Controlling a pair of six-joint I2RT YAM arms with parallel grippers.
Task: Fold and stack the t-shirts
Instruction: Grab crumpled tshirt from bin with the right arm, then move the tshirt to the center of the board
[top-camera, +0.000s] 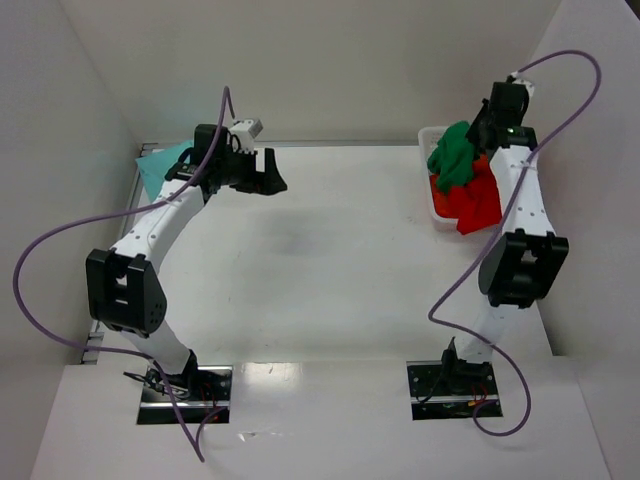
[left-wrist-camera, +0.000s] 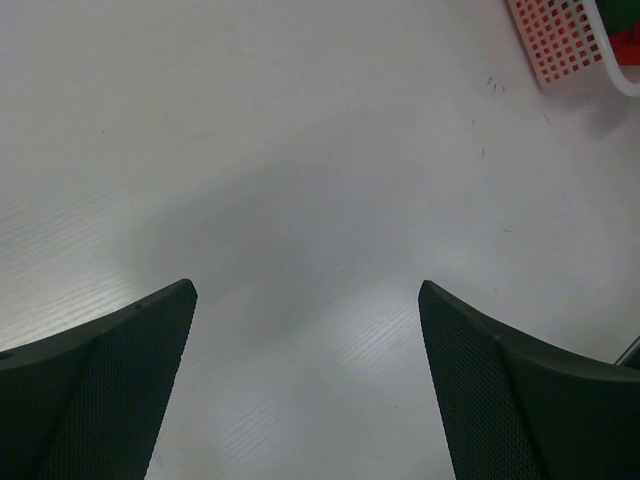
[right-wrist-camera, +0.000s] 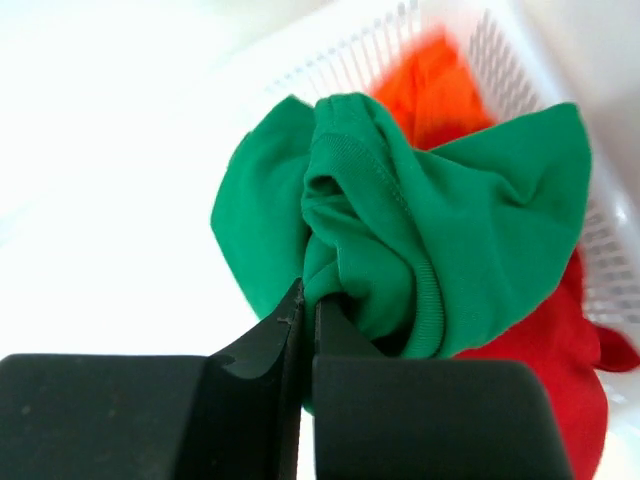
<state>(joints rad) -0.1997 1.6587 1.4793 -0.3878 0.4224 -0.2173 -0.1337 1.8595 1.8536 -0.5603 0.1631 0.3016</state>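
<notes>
Right jaws, pinched almost closed on a fold of the green t-shirt, hold it bunched above the white mesh basket at the far right edge of the bench; its long axis cannot be told. Red t-shirts spill over the basket's near rim. Left jaws, spread wide and holding nothing, hover over open bench. A pale teal t-shirt lies at the far left corner.

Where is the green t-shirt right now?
The green t-shirt is at the far right of the top view, pinched in the right gripper above the white basket and red t-shirts.
</notes>
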